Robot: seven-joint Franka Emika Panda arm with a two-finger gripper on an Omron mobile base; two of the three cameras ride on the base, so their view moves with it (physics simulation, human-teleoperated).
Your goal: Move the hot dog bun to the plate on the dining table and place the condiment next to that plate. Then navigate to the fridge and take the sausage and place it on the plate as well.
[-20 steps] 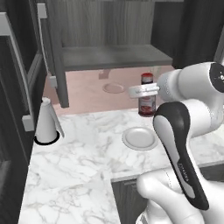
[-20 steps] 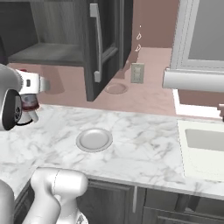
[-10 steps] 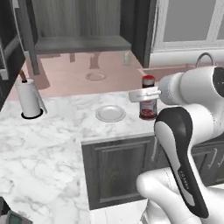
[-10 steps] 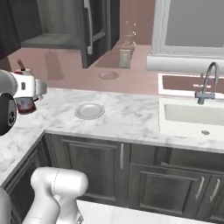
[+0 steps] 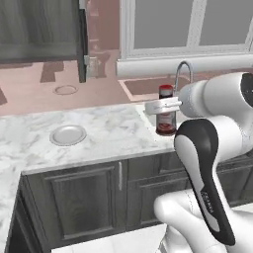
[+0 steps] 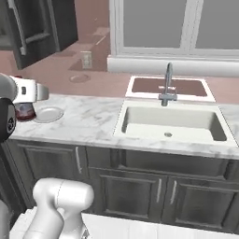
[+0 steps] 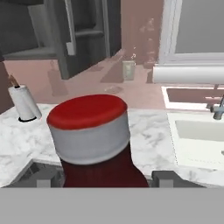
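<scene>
The condiment (image 5: 166, 117) is a dark red bottle with a red cap and a white band. My gripper (image 5: 164, 105) is shut on it just below the cap and holds it above the marble counter's front edge, left of the faucet. In the hand view the condiment bottle (image 7: 94, 140) stands upright between the two fingertips (image 7: 43, 178), close to the camera. From the right base view, the condiment bottle (image 6: 24, 112) peeks out under my hand at the far left. The hot dog bun, sausage, fridge and dining table plate are out of view.
A small grey dish (image 5: 67, 134) lies on the marble counter (image 5: 108, 133), to the bottle's left. The sink (image 6: 168, 122) with its faucet (image 6: 167, 84) lies to the right. A paper towel roll (image 7: 22, 103) stands at the far left. An open upper cabinet door (image 5: 82, 39) hangs above.
The whole scene has slid left in both base views as the base moved; the sink and window have come into view. The bottle stays in my gripper.
</scene>
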